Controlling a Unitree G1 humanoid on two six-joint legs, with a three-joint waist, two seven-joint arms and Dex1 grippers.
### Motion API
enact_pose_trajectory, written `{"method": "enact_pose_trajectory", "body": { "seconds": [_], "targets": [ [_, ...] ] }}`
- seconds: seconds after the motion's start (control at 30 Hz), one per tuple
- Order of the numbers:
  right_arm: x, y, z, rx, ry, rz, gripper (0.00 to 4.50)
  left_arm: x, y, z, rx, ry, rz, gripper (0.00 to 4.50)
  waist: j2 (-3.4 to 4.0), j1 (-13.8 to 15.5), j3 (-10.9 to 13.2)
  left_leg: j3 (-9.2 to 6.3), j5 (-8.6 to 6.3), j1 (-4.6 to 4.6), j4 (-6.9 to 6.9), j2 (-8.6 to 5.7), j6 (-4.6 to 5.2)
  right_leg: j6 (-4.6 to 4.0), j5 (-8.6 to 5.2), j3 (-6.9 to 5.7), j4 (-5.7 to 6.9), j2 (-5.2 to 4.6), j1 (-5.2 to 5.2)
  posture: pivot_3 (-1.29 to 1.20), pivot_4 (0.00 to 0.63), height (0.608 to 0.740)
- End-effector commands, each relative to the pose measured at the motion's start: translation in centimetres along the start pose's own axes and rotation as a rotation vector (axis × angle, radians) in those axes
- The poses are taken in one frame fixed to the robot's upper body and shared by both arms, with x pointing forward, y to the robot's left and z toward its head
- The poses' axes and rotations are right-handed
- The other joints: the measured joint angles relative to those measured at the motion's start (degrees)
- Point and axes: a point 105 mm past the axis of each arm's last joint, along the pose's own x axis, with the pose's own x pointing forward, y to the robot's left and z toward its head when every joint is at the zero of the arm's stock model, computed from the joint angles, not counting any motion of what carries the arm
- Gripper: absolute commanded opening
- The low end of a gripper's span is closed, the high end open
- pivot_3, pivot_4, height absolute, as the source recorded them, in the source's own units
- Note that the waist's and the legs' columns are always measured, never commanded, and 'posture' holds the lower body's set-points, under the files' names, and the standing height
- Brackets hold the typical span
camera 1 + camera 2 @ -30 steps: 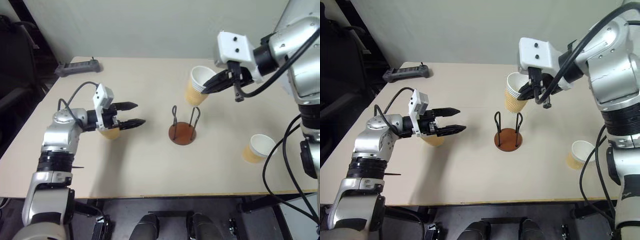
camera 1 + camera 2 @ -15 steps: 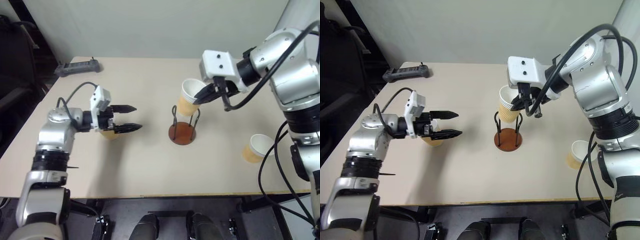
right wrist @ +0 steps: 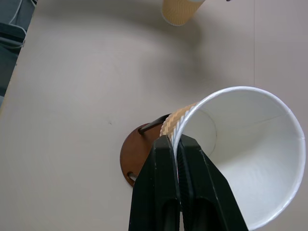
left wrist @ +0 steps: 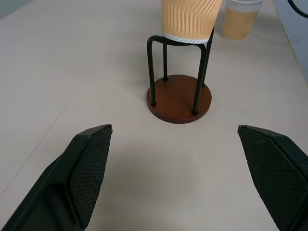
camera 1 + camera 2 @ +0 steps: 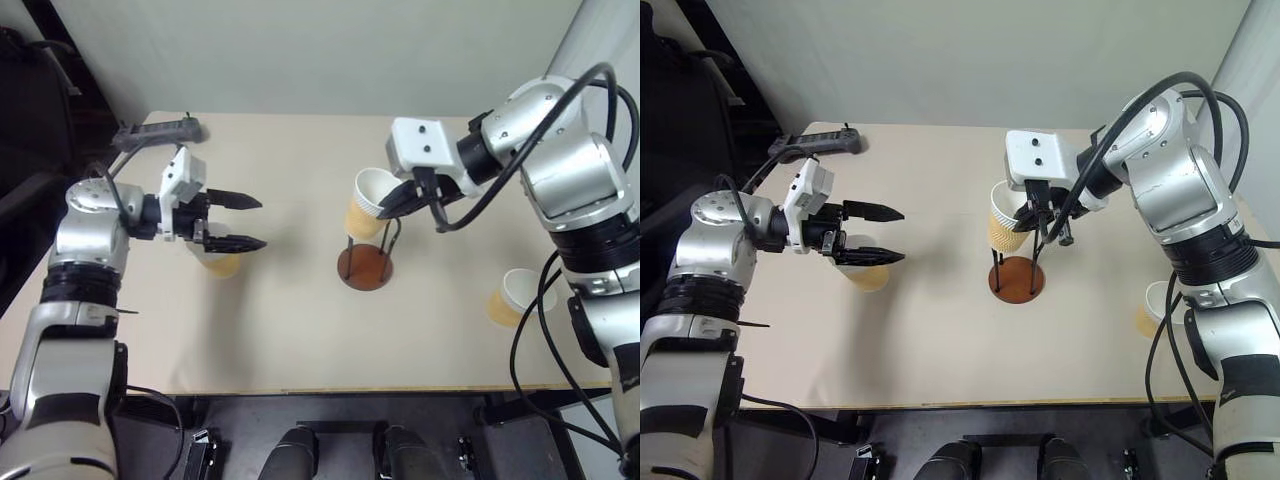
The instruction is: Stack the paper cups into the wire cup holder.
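On the pale counter [image 5: 300,330], the right gripper [image 5: 392,200] pinched a paper cup [image 5: 368,203] by its rim at the middle of the frame, right over the wire cup holder [image 5: 365,262], so it likely needed lowering between the wires next, while the left gripper [image 5: 245,221] was spread wide.

Your left gripper [image 5: 243,221] points toward the right one, fingers spread wide and empty. Your right gripper [image 5: 388,205] angles down, fingers pinched on a cup [image 5: 368,203] rim.

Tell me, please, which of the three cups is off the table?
The cup pinched by its rim in the right hand, over the holder. The other two cups stand on the table.
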Motion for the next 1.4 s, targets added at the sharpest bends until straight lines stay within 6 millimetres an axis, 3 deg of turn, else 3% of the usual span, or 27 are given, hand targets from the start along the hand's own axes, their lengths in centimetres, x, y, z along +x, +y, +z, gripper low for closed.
{"method": "enact_pose_trajectory", "body": {
  "seconds": [0.03, 0.27, 0.7, 1.4],
  "targets": [
    [-0.2, -0.1, 0.2, -0.036, 0.015, -0.009, 0.04, -0.7, -0.2, 1.1, 0.056, -0.010, -0.033, 4.50, 0.00, 0.0, 0.0, 0.00, 0.00, -0.01, 0.00, 0.01, 0.00, 0.00, 0.00, 0.00, 0.00, 0.00, -0.01, 0.00, 0.150, 0.740],
    [-0.7, -0.1, 0.3, -0.036, 0.018, 0.007, 0.04, -0.6, -0.6, 0.9, 0.052, -0.030, -0.053, 4.50, 0.00, -0.1, 0.0, 0.01, 0.03, -0.03, 0.00, 0.00, 0.01, 0.00, 0.00, 0.00, 0.03, 0.01, -0.02, 0.00, 0.150, 0.740],
    [-1.0, -0.1, 0.0, -0.030, 0.032, 0.002, 0.04, 0.2, 0.1, 3.3, 0.064, -0.194, -0.039, 4.50, 0.00, -0.2, 0.0, 0.01, 0.11, -0.02, 0.03, 0.00, 0.02, 0.00, 0.00, -0.01, 0.14, 0.00, -0.03, 0.00, 0.150, 0.740],
    [-1.1, 0.0, -0.7, -0.028, 0.056, 0.014, 0.04, 1.0, -0.7, 3.0, 0.052, -0.292, -0.052, 4.50, 0.00, -0.3, 0.0, 0.02, 0.22, 0.00, 0.07, -0.01, 0.05, 0.00, 0.00, 0.00, 0.30, 0.00, -0.02, 0.00, 0.150, 0.740]
  ]
}}
